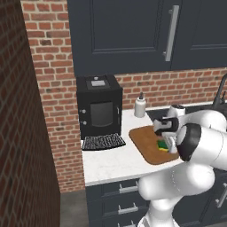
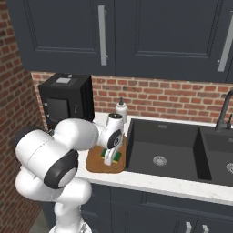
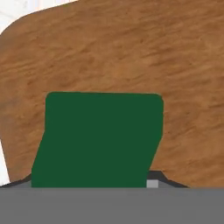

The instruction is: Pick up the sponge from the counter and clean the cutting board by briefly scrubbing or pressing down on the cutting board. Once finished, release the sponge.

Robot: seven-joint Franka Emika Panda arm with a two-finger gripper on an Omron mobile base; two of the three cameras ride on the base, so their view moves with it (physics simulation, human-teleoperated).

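One job is in hand: scrubbing. I have the small rectangular sponge with the dark green top over a yellow base (image 1: 163,146) down on the flat brown wooden cutting board with rounded corners (image 1: 146,139), which lies on the white stone-like counter (image 1: 111,162). From the hand camera the green face fills the space right in front of the two-finger gripper (image 2: 110,157), with wood grain all round it, so I judge the jaws are closed on the sponge and pressing it onto the board.

Next I reckon a short rub or press, then letting go and lifting straight up.

Room is tight on one side: the board's near-sink edge sits just beside the dark sink basin (image 2: 161,152), so I would keep strokes toward the board's middle. The black ribbed mat (image 1: 103,142) and black box-shaped appliance (image 1: 99,106) stand apart on the other side; the small white bottle (image 1: 140,106) is behind.
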